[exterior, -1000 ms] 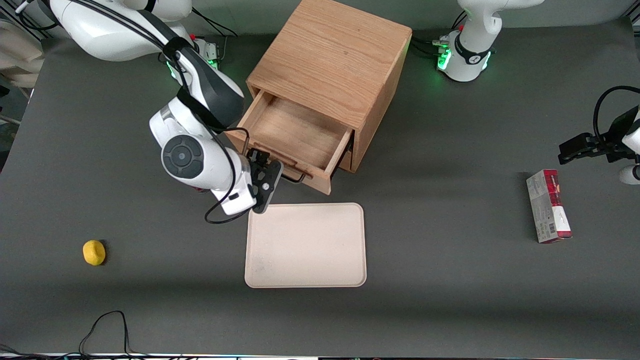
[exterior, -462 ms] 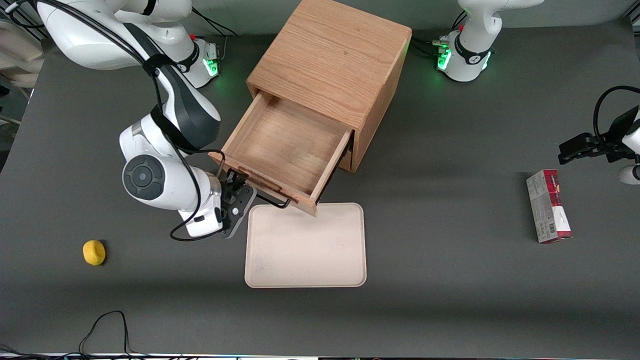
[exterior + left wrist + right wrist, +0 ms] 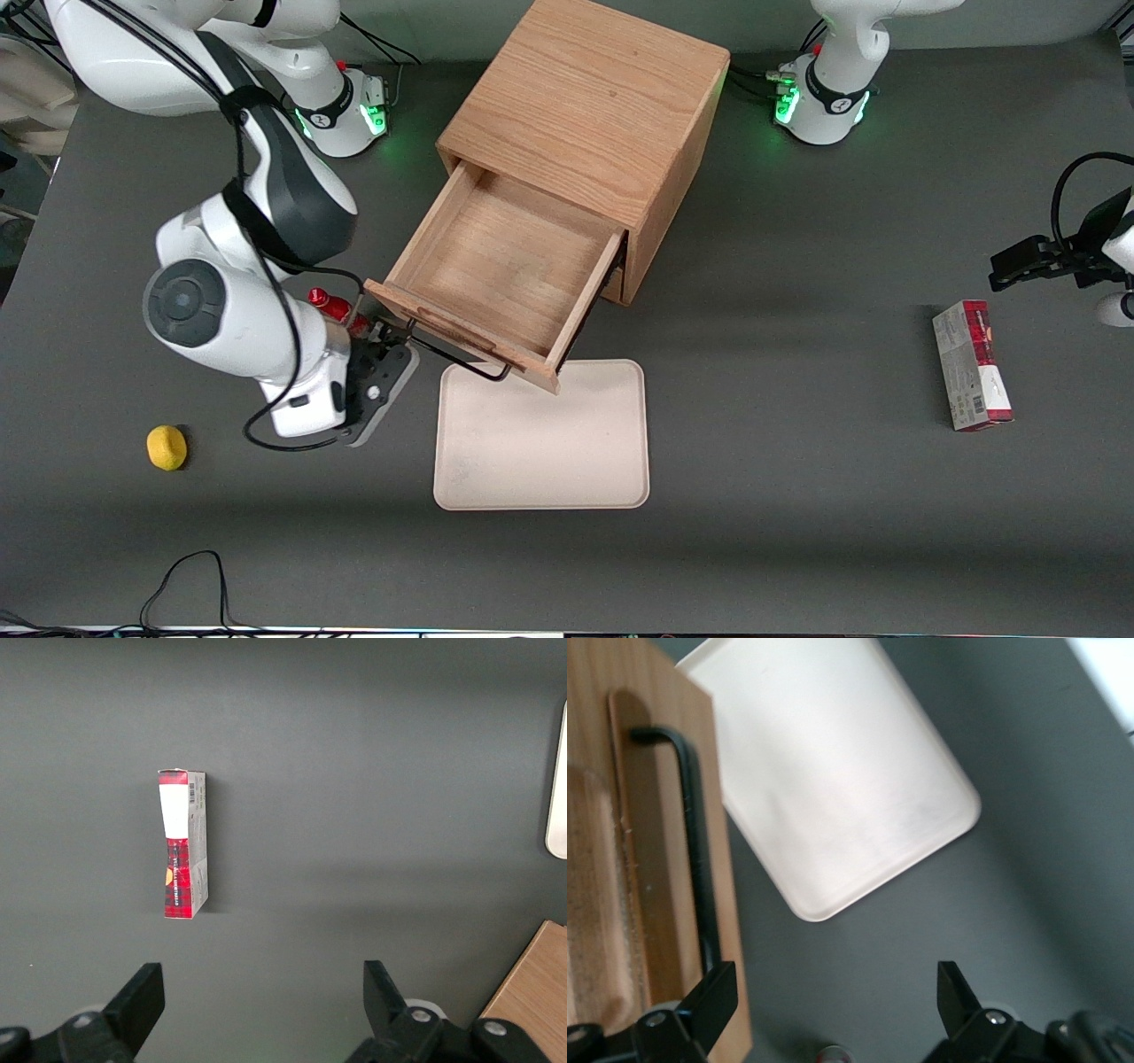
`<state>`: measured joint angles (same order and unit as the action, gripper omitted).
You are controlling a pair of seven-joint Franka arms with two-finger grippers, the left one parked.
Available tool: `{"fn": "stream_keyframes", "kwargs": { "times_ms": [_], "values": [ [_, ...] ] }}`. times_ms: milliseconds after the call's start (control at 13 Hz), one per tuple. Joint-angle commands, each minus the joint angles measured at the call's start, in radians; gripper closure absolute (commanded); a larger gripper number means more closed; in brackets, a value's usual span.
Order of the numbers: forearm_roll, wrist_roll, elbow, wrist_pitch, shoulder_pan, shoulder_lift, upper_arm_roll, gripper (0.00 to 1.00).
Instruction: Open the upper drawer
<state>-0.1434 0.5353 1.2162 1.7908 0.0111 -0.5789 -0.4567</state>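
- We see one cabinet on the table; its upper drawer is pulled far out, overhanging one tray.
- Our tool sits beside the drawer's handle, fingers spread, gripping nothing.
- One yellow ball, one red box.

upper drawer pulled out over the tray's edge, gripper just beside its handle, box toward parked arm's end of the table
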Motion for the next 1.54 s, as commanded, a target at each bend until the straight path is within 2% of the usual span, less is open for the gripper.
{"fn": "stream_keyframes", "kwargs": {
  "times_ms": [0,77,154,308,385,538,692,846,1077,1231,1462],
  "values": [
    [-0.002,0.018,-0.118,-0.016,-0.009,0.004,0.05,0.0],
    [0.013,0.012,-0.116,-0.022,-0.038,0.032,0.067,0.0],
    [0.077,-0.004,-0.112,-0.089,-0.051,0.068,0.1,0.0],
    [0.253,-0.131,-0.092,-0.226,-0.04,0.14,0.272,0.0],
    [0.278,-0.188,-0.042,-0.257,-0.039,0.19,0.314,0.0],
    [0.285,-0.295,0.092,-0.292,-0.039,0.305,0.377,0.0],
    [0.277,-0.378,0.204,-0.323,-0.039,0.42,0.403,0.0],
    [0.207,-0.425,0.371,-0.292,-0.036,0.575,0.411,0.0],
    [0.202,-0.562,0.58,-0.239,-0.034,0.77,0.406,0.0],
    [0.202,-0.682,0.644,-0.238,-0.028,0.836,0.403,0.0],
    [0.196,-0.683,0.637,-0.234,-0.026,0.817,0.4,0.0]
  ]
}}
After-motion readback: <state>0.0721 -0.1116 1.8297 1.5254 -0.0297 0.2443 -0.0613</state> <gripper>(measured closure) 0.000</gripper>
